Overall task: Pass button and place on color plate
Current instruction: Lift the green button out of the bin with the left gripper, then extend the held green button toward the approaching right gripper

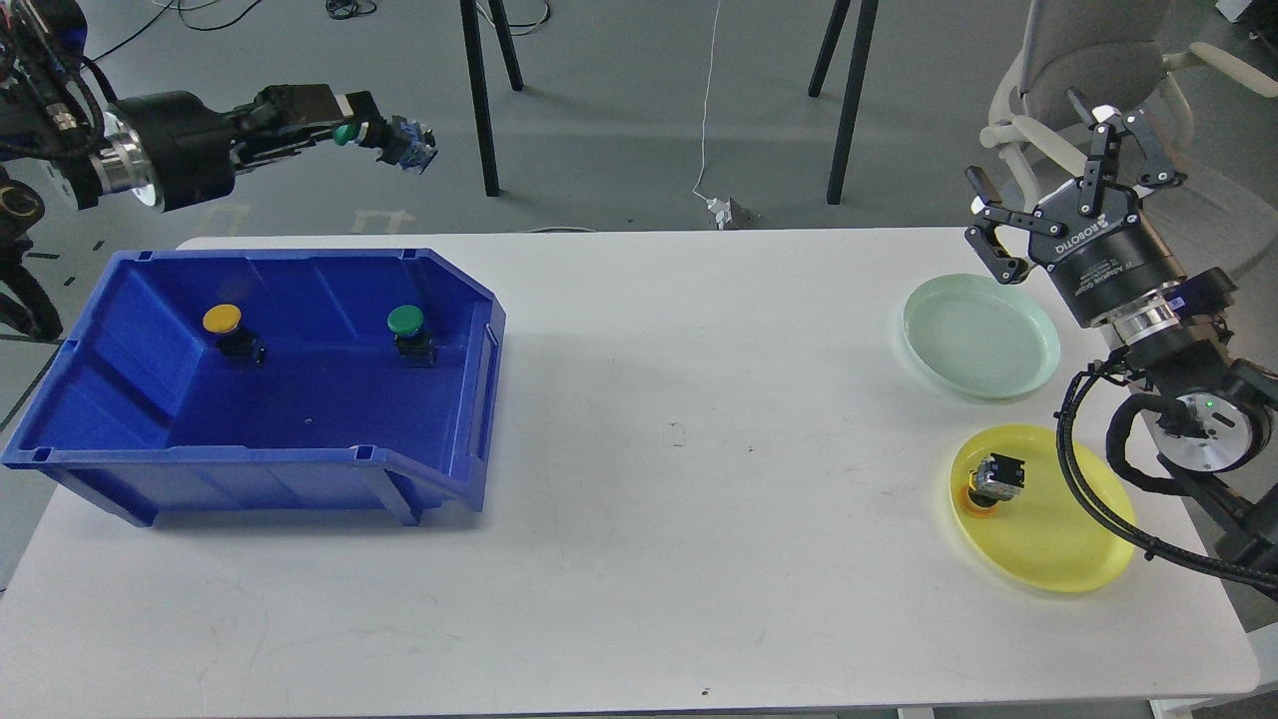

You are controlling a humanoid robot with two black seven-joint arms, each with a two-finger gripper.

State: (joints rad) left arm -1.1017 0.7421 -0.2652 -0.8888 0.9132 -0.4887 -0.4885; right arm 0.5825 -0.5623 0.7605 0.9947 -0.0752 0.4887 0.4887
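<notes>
My left gripper (364, 125) is raised high above the back of the blue bin (469, 399), shut on a green-capped button (384, 140) held sideways. A yellow button (222, 320) and a green button (406, 322) stand inside the bin. My right gripper (1026, 148) is open and empty, above and behind the pale green plate (983, 340), which holds nothing. The yellow plate (1058, 539) holds a yellow-capped button (993, 479) lying on its side.
The white table (679, 499) lies between the bin on the left and the two plates on the right. My right arm's cables (1088, 499) hang over the yellow plate's right edge. Chair legs and an office chair (1088, 60) stand behind the table.
</notes>
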